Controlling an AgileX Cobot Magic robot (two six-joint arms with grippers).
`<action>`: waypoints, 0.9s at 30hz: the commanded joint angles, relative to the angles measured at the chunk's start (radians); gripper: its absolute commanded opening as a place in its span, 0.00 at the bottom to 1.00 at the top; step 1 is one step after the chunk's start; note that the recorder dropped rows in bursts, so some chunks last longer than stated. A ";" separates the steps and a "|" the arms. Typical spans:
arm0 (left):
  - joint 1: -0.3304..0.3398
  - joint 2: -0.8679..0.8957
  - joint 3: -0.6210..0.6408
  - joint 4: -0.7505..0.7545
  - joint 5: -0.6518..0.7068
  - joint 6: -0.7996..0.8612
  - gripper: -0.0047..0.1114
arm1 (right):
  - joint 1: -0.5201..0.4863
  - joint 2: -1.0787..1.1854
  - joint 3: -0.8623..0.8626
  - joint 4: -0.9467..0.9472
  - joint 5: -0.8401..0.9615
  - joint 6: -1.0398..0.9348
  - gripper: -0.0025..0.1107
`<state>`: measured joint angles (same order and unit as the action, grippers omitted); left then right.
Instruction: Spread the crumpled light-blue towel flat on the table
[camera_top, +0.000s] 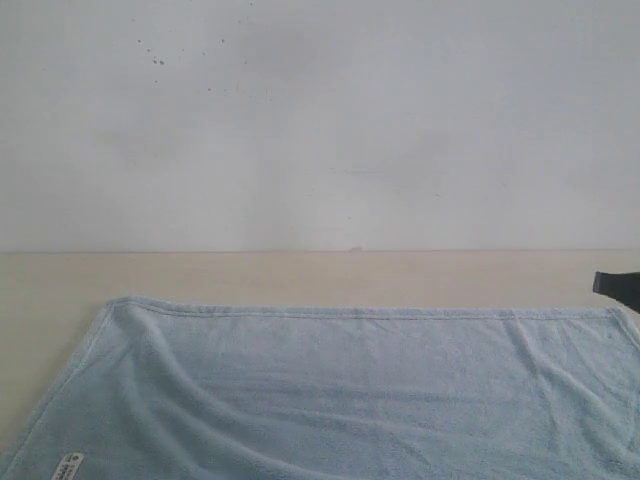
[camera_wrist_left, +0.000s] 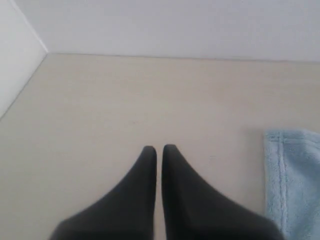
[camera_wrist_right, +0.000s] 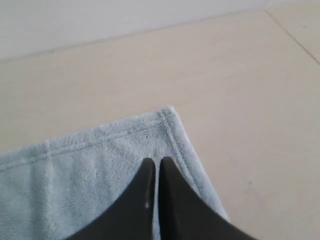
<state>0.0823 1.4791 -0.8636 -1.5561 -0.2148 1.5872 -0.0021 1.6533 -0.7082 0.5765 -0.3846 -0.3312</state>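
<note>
Black on pale blue: the right gripper (camera_wrist_right: 156, 161), jaws pressed together, no cloth visible between the tips, poised over the far right corner of the towel (camera_wrist_right: 90, 170). Not touching the pile but well above it. Same for the left gripper (camera_wrist_left: 159, 148): closed and empty, over bare table (camera_wrist_left: 125, 90), with the left hemmed edge of the towel just beside and apart from the tips.

Further out, in the exterior view: towel lying open across the near part of the table, far hem almost straight, small white label (camera_top: 68, 465) close to the near left corner, soft ripples toward the right side. Near edge cut off by the frame, so not possible to confirm flatness there. Behind, a plain white wall (camera_top: 320, 120).

Judged as nearly finished. Looks light, soft and limp, fluffy terry, neither slippery nor fragile. Likely to drag and bunch on the matte wood if pushed, and to follow easily if lifted. Best taken by a pinch at a hemmed corner, where thicker and firmer, then pulled outward and low to smooth the ripples.
</note>
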 joint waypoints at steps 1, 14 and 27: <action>0.006 -0.218 0.185 0.296 0.007 -0.473 0.07 | 0.088 -0.093 0.193 -0.136 -0.173 0.331 0.05; 0.006 -0.992 0.531 0.717 0.161 -0.804 0.07 | 0.274 -0.675 0.442 -0.456 -0.218 0.503 0.05; -0.068 -1.302 0.550 0.738 0.407 -0.802 0.07 | 0.274 -1.508 0.512 -0.377 0.368 0.278 0.05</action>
<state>0.0373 0.2122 -0.3176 -0.8275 0.1704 0.7853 0.2688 0.2709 -0.2062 0.1985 -0.1661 -0.0233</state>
